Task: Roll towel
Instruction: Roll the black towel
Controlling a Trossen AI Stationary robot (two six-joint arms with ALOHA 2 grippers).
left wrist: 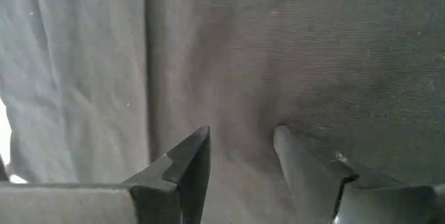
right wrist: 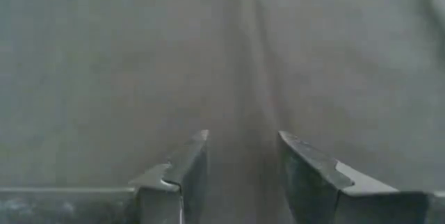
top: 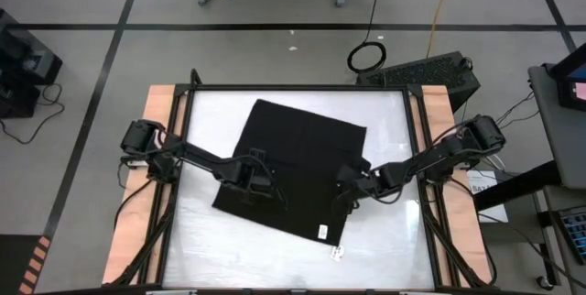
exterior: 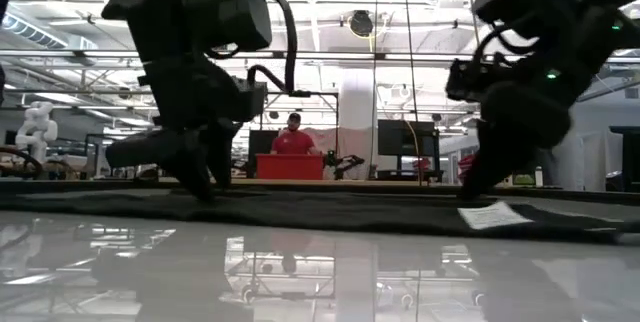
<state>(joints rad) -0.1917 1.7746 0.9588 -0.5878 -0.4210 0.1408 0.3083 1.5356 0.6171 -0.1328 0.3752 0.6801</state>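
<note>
The towel (top: 293,162) is spread flat on the white counter (top: 385,231), turned slightly out of line with the counter's edges, with its small white tag (top: 323,232) near the corner closest to the front. Both claws are lowered onto the cloth: the left claw (top: 259,180) over the towel's left half, the right claw (top: 351,194) at its right-hand edge. In both wrist views the fingers are seen parted with a gap between them and only flat fabric beneath, so nothing is gripped yet; the tips appear to touch the cloth, though contact cannot be confirmed from the low view. The towel is judged thin, light and limp: it will sag, crease and slide on the glossy counter rather than hold a shape. A roll is best started by pinching a single edge or corner at two well-spaced points, so that the fold is kept even and bunching in the middle is avoided
</note>
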